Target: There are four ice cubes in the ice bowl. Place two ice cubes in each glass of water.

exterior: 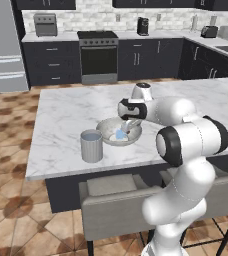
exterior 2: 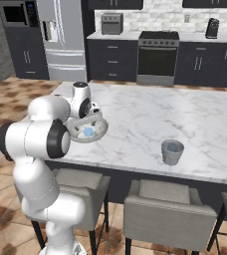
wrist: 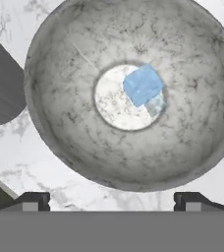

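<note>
The hand (wrist: 112, 201) hangs released over the mottled grey stone bowl (wrist: 74, 147) on the white marble surface (exterior: 61, 135); a pale-blue ice cube (wrist: 142, 85) lies at the bowl's centre; a ribbed grey tumbler (exterior: 91, 145) stands just beside.

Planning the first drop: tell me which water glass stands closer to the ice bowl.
The glass close beside the ice bowl, near the counter's front edge. The other glass stands alone, well away from the bowl along the counter.
</note>
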